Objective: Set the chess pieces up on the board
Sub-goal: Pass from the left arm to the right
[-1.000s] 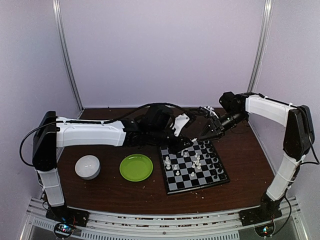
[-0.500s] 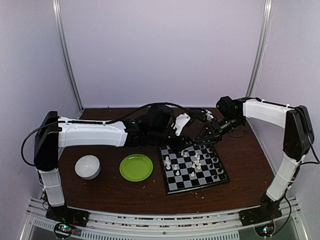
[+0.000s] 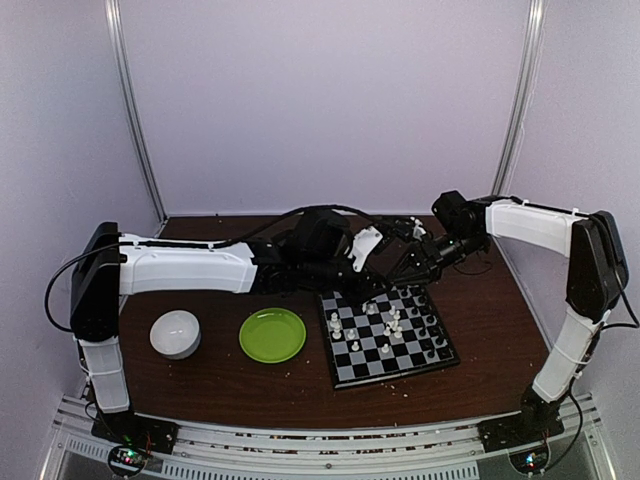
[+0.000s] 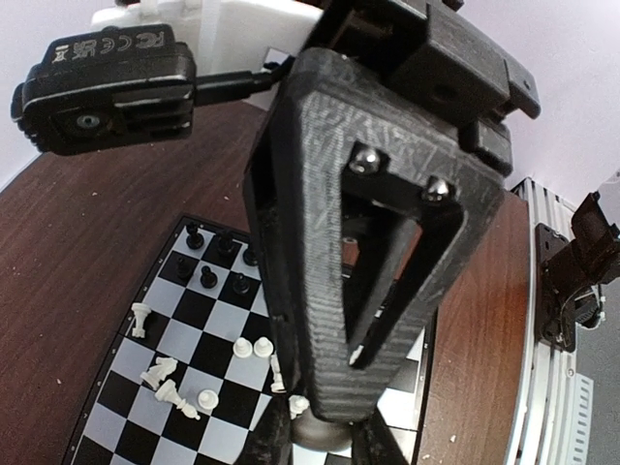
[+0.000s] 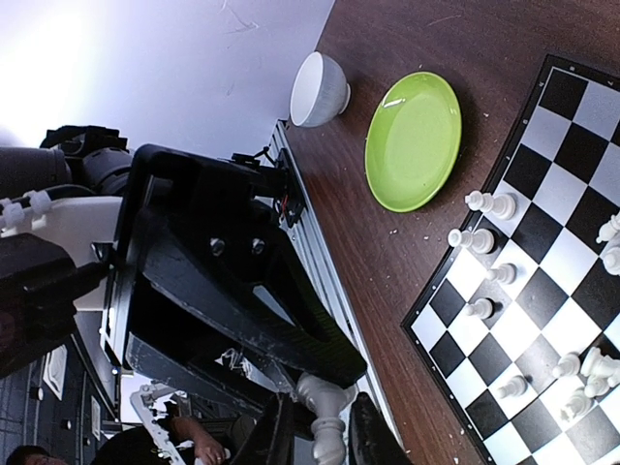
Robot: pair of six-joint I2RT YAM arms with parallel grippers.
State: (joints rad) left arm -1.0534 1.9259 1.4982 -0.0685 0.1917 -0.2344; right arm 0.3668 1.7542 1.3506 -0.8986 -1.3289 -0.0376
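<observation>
Above the board's [image 3: 345,370] far edge my two grippers meet tip to tip. The left gripper [image 3: 380,265] is shut on one end of a white chess piece [image 5: 325,407]. The right gripper [image 5: 325,441] has its fingers [image 5: 276,436] close on both sides of the piece's other end. From the left wrist, that piece shows as a rounded end [image 4: 325,431] between the left gripper's [image 4: 325,441] fingers, under the right gripper's tip. On the board [image 4: 194,310], white pieces [image 3: 390,322] stand or lie mid-board. Black pieces [image 4: 208,276] sit along its right side.
A green plate [image 3: 272,334] lies left of the board, with a white bowl [image 3: 175,333] further left. Pale crumbs dot the brown table around the board. Metal posts and pale walls close in the back and both sides.
My right gripper has moved left to the left gripper's tip, and its jaws have narrowed round the white piece. The left arm has barely shifted.
</observation>
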